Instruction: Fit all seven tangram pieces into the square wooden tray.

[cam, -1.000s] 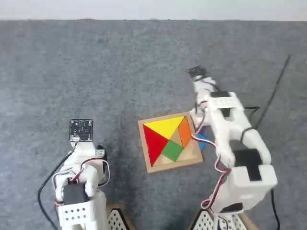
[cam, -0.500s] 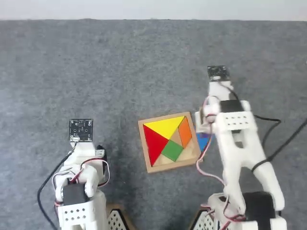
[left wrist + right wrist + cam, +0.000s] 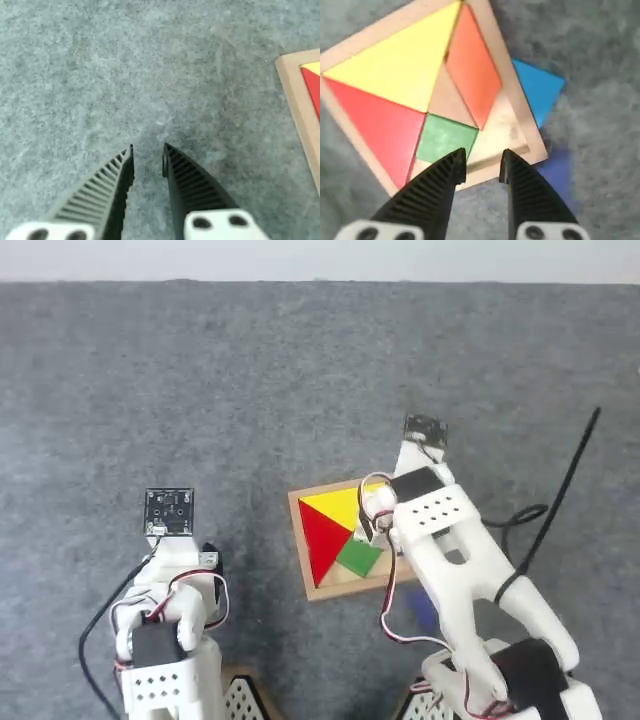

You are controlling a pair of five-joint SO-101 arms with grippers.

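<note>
Right gripper (image 3: 481, 157): fingers slightly parted, empty, over the near rim of the square wooden tray (image 3: 532, 147), by the flat green square (image 3: 445, 142). Light-blue wooden triangle (image 3: 537, 90) lies right of the fingers on fuzzy grey carpet (image 3: 600, 50), just outside the right rim. Left gripper (image 3: 147, 150): parted, empty, well left. Right arm is nearer, so likely its pick.

The counter (image 3: 200, 380) is covered by a grey, felt-like mat (image 3: 125, 65) with a mottled, fibrous texture, flecked with lighter and darker threads; along its far edge in the high view runs a pale, plain strip (image 3: 320, 260), either wall or bare surface, hard to tell which; the light is soft and even, leaving only faint shadows on the grey.
</note>
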